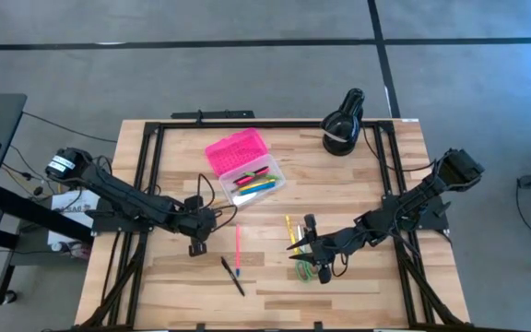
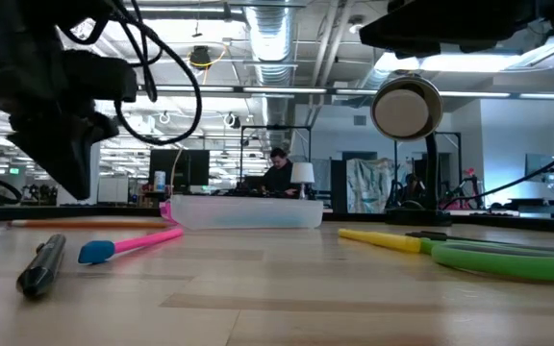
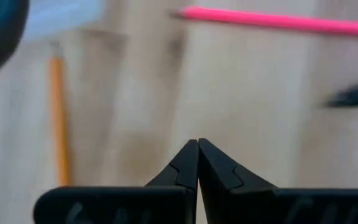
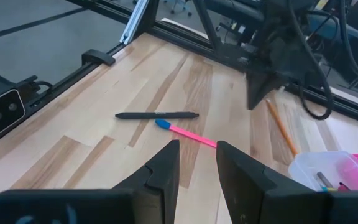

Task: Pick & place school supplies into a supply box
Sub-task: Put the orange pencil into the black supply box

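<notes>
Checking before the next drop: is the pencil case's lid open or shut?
Open. The pink lid lies flipped back beside the clear base, with pens showing inside.

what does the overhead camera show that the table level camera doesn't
Only the high view shows the supply box's open pink lid in full and the pens inside it. Only the low view shows the room behind, with a person at a desk. Both show the pink pen, black pen, yellow pen and black lamp.
</notes>
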You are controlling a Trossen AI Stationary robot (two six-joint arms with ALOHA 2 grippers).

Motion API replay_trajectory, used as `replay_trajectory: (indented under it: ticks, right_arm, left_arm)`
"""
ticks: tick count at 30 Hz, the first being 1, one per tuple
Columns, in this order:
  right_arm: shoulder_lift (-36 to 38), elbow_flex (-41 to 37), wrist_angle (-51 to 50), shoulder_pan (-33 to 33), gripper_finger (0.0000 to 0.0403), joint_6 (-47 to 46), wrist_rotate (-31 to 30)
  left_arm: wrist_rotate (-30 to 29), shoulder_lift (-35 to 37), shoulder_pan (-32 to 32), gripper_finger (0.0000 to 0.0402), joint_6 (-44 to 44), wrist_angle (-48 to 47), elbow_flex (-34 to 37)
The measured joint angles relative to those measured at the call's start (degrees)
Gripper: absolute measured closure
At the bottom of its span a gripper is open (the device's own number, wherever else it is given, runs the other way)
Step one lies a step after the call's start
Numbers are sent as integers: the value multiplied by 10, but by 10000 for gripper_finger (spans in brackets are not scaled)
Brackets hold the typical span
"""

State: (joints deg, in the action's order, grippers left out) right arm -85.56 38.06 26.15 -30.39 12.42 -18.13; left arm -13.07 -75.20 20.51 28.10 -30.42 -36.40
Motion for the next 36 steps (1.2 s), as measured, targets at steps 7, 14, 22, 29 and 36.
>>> replay_trajectory:
  ticks: [7,14,22,29,36]
  right_arm:
    - [0,0,0,0,302,0,0]
    - [0,0,0,2,302,-5,0]
    - [0,0,0,0,302,-12,0]
    - [0,0,-10,0,302,-20,0]
    - [0,0,-10,0,302,-20,0]
  left_arm:
    - [-172,4,-32,383,-11,-146,0]
    - [-137,38,-155,273,-118,-133,3]
    - [43,54,-414,179,-309,-11,54]
    - [149,42,-508,178,-371,16,67]
    - [154,-1,-485,200,-375,42,67]
